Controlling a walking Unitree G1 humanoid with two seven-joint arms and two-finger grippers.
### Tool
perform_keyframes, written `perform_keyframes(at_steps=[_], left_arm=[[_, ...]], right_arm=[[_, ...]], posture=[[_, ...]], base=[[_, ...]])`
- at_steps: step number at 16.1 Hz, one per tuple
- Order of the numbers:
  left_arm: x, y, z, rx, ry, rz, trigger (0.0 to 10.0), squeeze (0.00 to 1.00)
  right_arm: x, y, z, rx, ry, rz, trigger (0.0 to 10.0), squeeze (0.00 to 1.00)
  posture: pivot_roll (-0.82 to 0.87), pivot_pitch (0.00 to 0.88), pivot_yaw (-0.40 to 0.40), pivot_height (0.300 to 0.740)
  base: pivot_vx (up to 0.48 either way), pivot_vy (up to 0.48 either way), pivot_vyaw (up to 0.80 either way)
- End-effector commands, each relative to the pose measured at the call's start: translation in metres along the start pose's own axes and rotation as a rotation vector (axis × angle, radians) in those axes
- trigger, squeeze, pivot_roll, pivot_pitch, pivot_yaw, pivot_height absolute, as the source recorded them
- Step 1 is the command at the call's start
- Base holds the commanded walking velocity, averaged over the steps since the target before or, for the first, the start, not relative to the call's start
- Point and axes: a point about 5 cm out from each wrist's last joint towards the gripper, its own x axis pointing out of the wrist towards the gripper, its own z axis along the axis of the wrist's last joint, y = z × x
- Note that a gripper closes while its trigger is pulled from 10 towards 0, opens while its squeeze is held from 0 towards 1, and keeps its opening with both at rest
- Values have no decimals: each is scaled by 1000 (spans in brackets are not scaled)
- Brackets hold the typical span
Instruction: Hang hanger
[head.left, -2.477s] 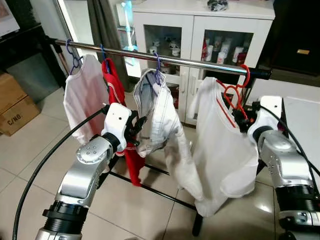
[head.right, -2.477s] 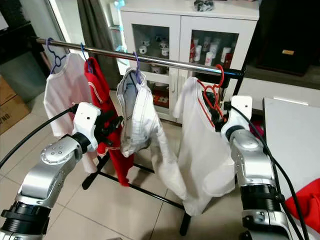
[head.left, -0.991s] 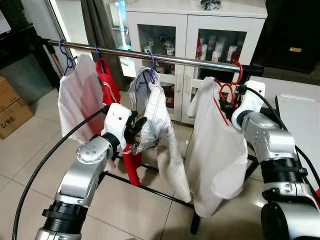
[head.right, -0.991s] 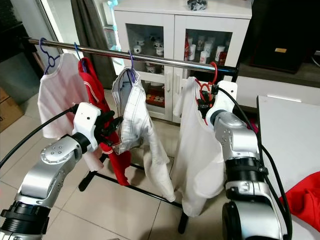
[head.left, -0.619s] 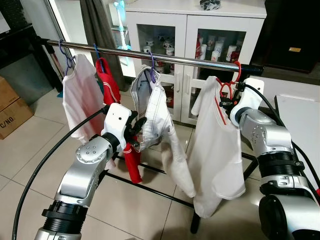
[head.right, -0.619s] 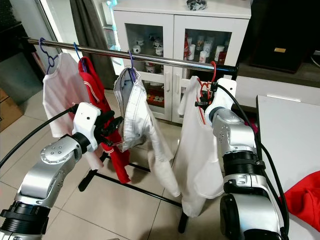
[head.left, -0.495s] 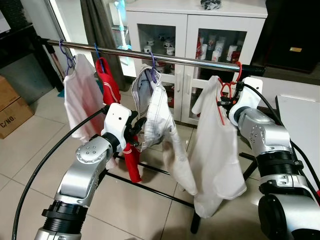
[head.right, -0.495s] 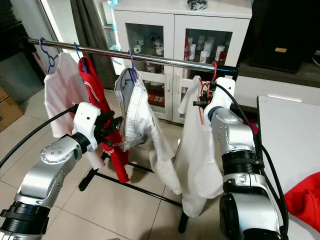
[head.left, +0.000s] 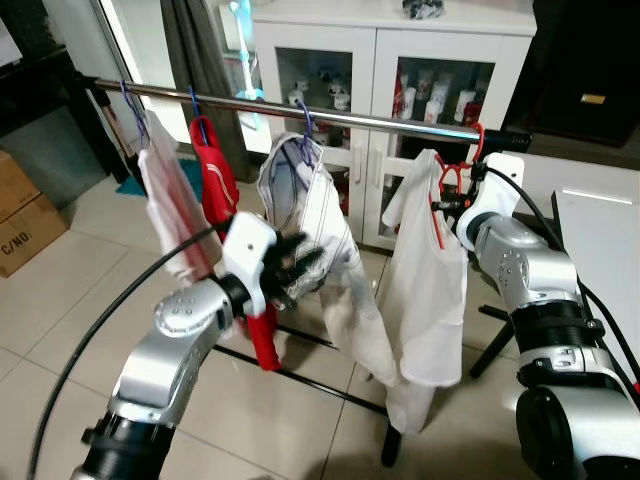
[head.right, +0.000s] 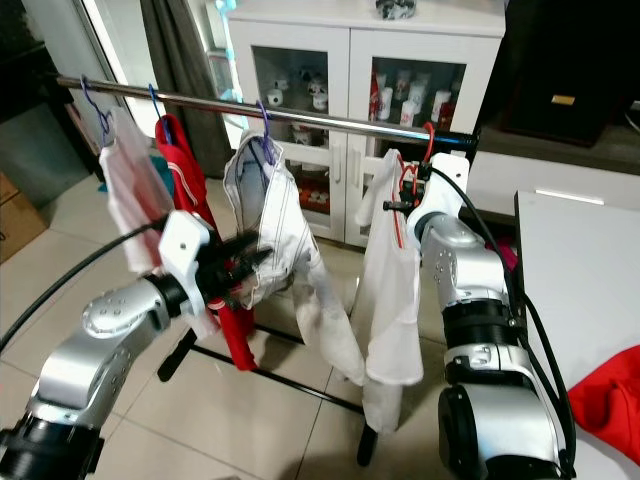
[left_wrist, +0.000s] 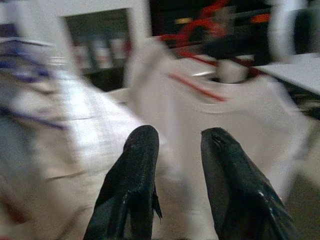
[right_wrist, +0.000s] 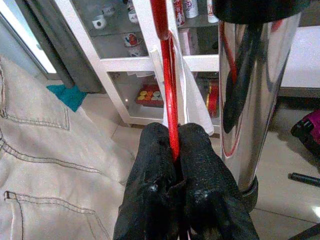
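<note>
Along the chrome rail (head.left: 330, 113) of the drying rack, garments hang from left to right: a pale pink shirt (head.left: 172, 215) on a purple hanger, a red top (head.left: 214, 175) next to it, then a cream denim jacket (head.left: 310, 215) on another purple hanger; the left gripper (left_wrist: 175, 165) is raised before the jacket's lower edge, blurred, its two black fingers spread apart with nothing between them; further right a white shirt (head.left: 425, 290) hangs from the red hanger (head.left: 455, 180), whose hook sits over the rail close to the black end cap; the right gripper (right_wrist: 175, 150) is up beside the rail's end, its fingers pressed together on the hanger's red neck just below the hook; behind the rack stands a white glass-fronted cabinet (head.left: 400, 60) with small bottles and cups inside; at far right a white tabletop (head.right: 590, 270) carries a red cloth (head.right: 615, 395) at its near corner.
</note>
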Motion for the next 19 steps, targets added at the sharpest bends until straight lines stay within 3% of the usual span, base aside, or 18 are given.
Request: perform_keyframes(at_steps=[1, 3, 6, 10, 13, 14, 15, 17, 18, 19], left_arm=[[-4, -3, -1, -14, 14, -54, 10000, 0], [-17, 7, -6, -39, 70, -109, 10000, 0], [-29, 22, -5, -30, 99, -105, 10000, 0], [-38, 29, 0, -18, 102, -80, 10000, 0], [-32, 33, 2, 10, 86, 12, 10000, 0], [-25, 38, 1, 49, 87, 127, 10000, 0], [-22, 39, 1, 58, 59, 168, 10000, 0], [-18, 31, -5, 74, 27, 237, 10000, 0], [-17, 26, -11, 49, 38, 258, 10000, 0], [-16, 22, -20, 50, 70, 288, 10000, 0]], right_arm=[[1, 4, 6, -18, -22, 10, 0, 0], [-1, 9, 13, -39, -102, 59, 0, 0], [-6, 14, 22, -93, -199, 114, 0, 0], [-28, 20, 29, -154, -275, 140, 0, 0], [-45, 26, 4, -187, -188, 173, 0, 0], [-54, 26, -13, -165, -149, 183, 0, 0], [-59, 26, -22, -135, -129, 184, 0, 0], [-75, 24, -51, -125, -68, 155, 0, 0], [-81, 25, -60, -106, -54, 152, 3294, 0], [-85, 24, -69, -166, -85, 102, 10000, 0]], posture=[[37, 0, 61, 740], [44, 0, 57, 740], [56, 0, 45, 740], [53, 0, 37, 740], [43, 0, 34, 740], [44, 0, 31, 740], [35, 0, 32, 740], [12, 0, 34, 740], [2, 0, 35, 740], [-7, 0, 34, 740]], base=[[0, 0, 0], [0, 0, 0], [0, 0, 0], [0, 0, 0], [0, 0, 0], [0, 0, 0], [0, 0, 0], [0, 0, 0], [0, 0, 0], [0, 0, 0]])
